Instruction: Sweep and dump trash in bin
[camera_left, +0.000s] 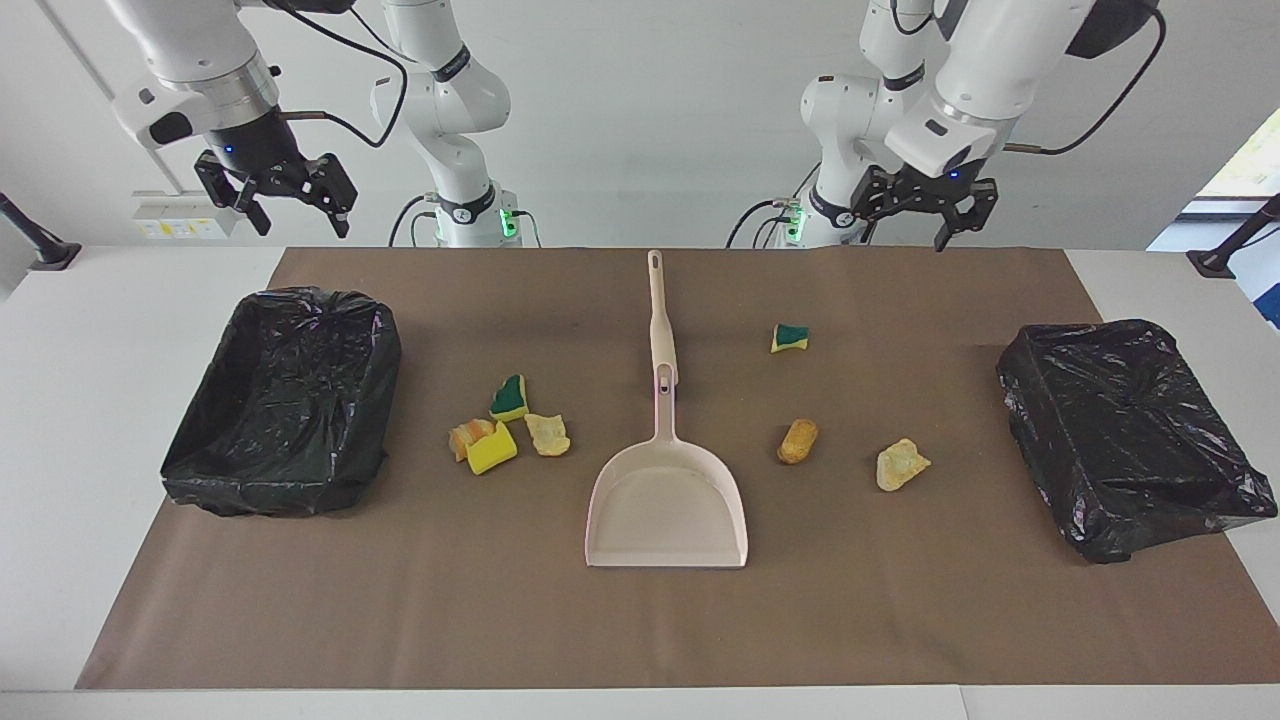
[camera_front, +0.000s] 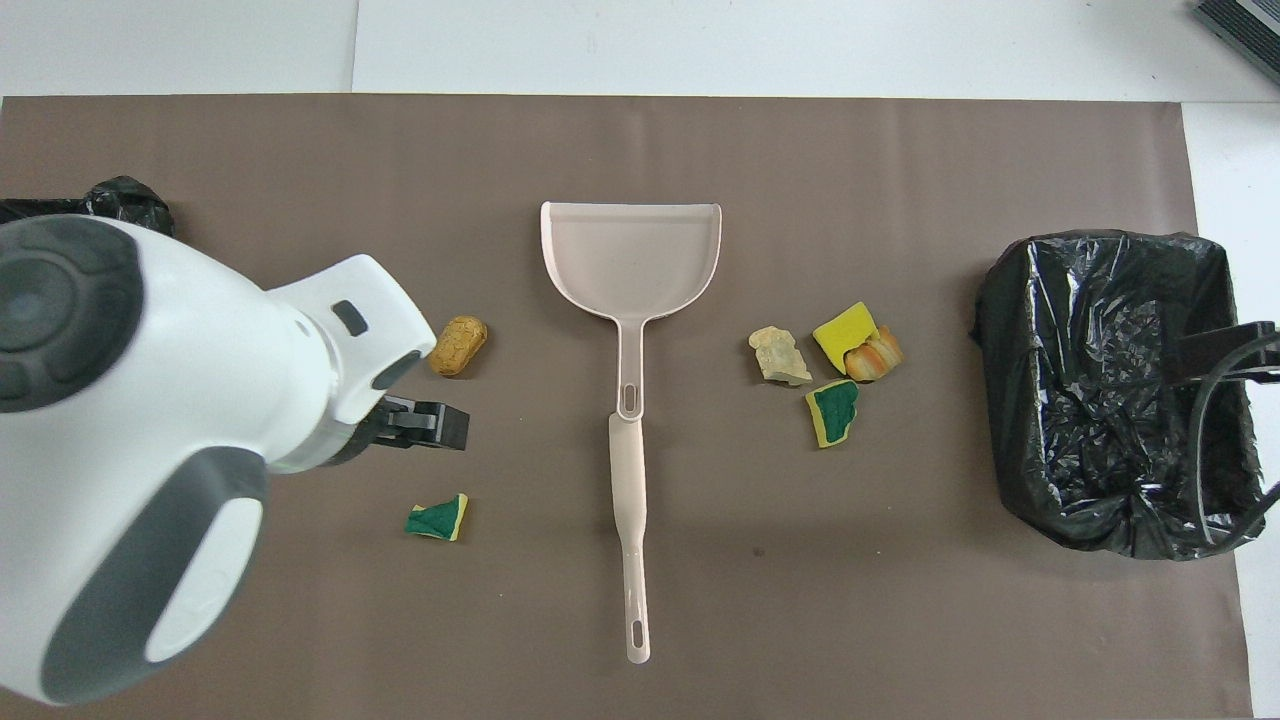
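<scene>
Left gripper (camera_left: 918, 222) hangs in the air over the left half of the brown mat (camera_left: 900, 620), jaws spread wide, holding nothing. Around and below it on the mat lie 3 pieces of trash: a green-backed sponge bit (camera_left: 790, 338), a tan lump (camera_left: 798, 441) and a pale lump (camera_left: 901, 464).

Right gripper (camera_left: 276, 192) waits in the air, jaws wide and empty, above a black-lined bin (camera_left: 285, 400). The other 4 pieces of trash (camera_left: 508, 428) cluster between that bin and the dustpan (camera_left: 667, 505), which lies at mid-mat.

A second black-lined bin (camera_left: 1130, 435) sits at the left arm's end. No trash shows in either bin. No readable writing.
</scene>
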